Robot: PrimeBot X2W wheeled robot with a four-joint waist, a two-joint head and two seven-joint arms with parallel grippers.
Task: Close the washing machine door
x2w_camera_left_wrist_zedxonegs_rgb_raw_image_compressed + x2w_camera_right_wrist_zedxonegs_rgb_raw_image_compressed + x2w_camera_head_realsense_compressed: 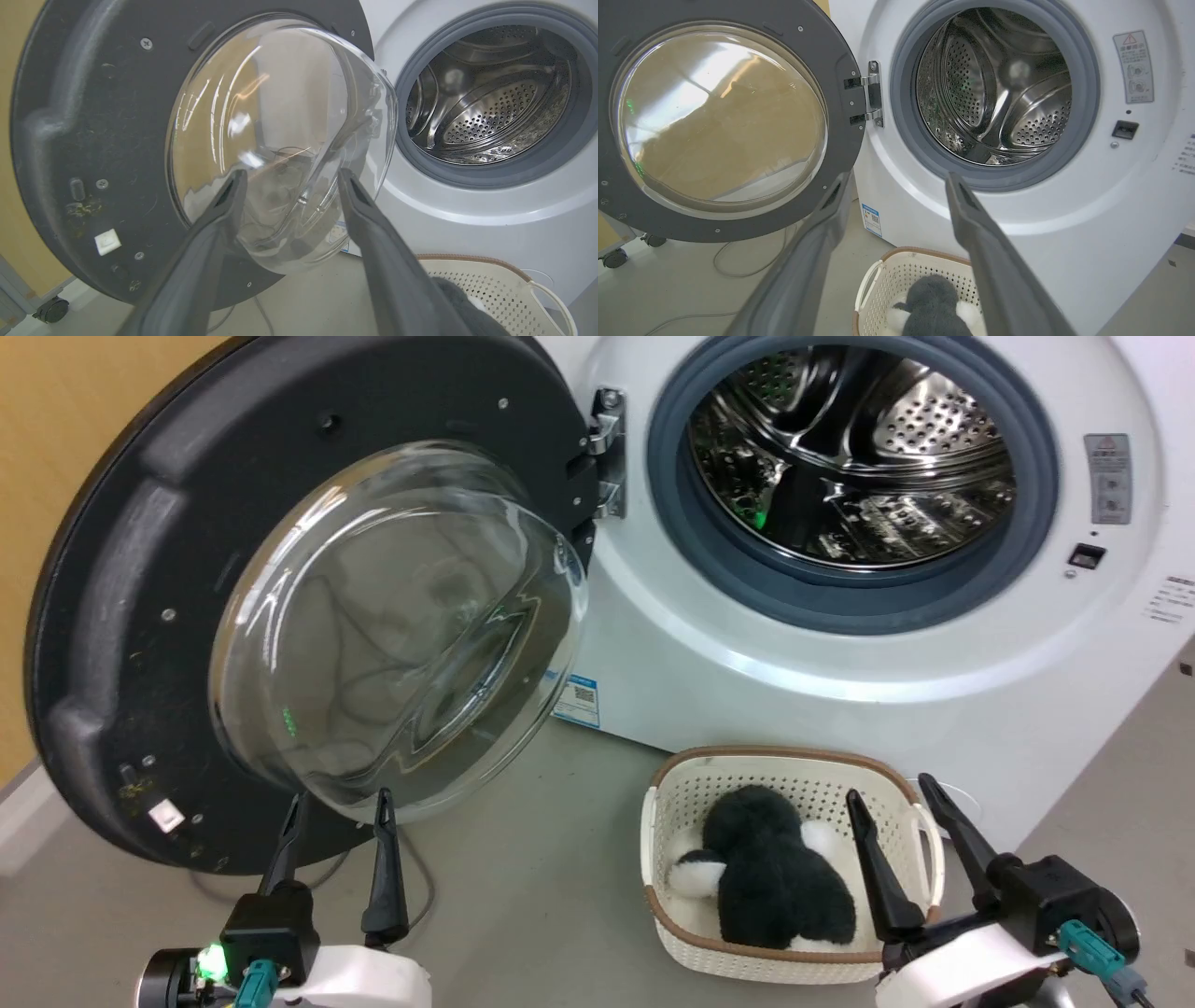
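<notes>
Door closing looks unstarted: the washing machine door (308, 616) stands wide open on its hinge (607, 448), at 9 o'clock of the drum (850, 448), with its inner rim and glass bowl facing the head camera. The full swing shut and the latching on the washing machine (840, 691) are left. The left gripper (342, 795) sits at 6 o'clock of the door, fingers fully spread and holding nothing; its tips are near the bowl's lower edge, contact unclear. The right gripper (889, 786) is likewise spread and empty, over the 3 o'clock rim of the laundry basket (672, 803) with a plush toy (775, 877).
</notes>
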